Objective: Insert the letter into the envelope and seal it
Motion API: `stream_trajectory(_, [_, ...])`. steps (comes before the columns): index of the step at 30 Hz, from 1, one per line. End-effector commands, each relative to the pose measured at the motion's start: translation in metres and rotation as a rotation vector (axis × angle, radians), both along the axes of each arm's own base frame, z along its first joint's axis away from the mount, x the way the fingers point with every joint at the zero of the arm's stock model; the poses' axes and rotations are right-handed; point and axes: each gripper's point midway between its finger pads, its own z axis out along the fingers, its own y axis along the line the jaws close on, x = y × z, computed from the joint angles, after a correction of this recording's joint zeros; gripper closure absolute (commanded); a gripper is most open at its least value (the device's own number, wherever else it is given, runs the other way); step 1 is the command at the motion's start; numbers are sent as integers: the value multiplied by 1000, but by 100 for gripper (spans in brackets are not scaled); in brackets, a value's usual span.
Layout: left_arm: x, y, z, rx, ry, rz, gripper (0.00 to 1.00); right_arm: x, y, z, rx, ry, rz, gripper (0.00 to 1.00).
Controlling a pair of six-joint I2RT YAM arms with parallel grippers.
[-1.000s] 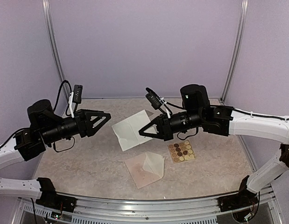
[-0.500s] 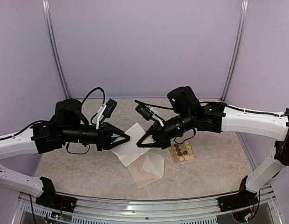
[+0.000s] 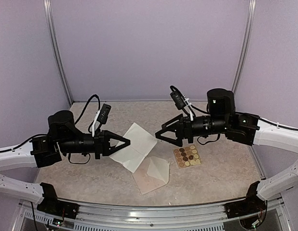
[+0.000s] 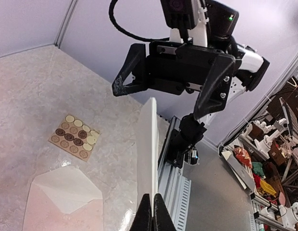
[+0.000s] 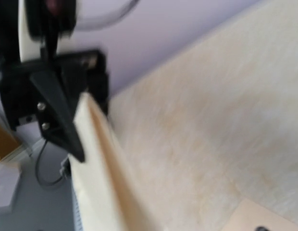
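Across the table (image 3: pixel 81 168) the task is at an early stage, I judge: nothing is inserted or sealed. The letter (image 3: pixel 139 147), a pale folded sheet, is held left of centre, its left corner pinched in the closed jaws of the left gripper (image 3: pixel 126 141). The right gripper (image 3: pixel 161 136) stands wide open just right of it, holding nothing. The envelope (image 3: pixel 151 174) lies flat on the near side of the letter, flap open, with the sticker card (image 3: pixel 187 155) to its right. Inserting, folding and sealing remain.

The top and left wrist views show the layout. The left wrist view shows the sheet edge-on between closed fingers (image 4: pixel 144 216). The right wrist view is blurred.
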Motion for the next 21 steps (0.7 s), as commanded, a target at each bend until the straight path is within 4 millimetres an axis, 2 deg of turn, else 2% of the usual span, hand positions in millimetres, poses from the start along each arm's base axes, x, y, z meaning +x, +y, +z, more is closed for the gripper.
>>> stream_trajectory(1, [-12,3,53,-213,-46,-39,100,8,-17,48,240,-54,-84,3])
stream_trajectory(8, [-25,10,90,-373,-85,-98,100,-29,5,61,379,-46,145,1])
stream_trajectory(15, [-24,8,91,-380,-80,-97,100,-71,35,77,448,-85,367,1])
stream_trajectory(18, [-21,7,88,-381,-76,-88,100,-86,42,81,484,-88,442,11])
stream_trajectory(20, [-19,5,86,-380,-71,-80,100,-94,47,83,504,-90,483,25])
stream_trajectory(21, [-18,5,86,-383,-70,-77,100,-97,49,83,508,-92,499,38])
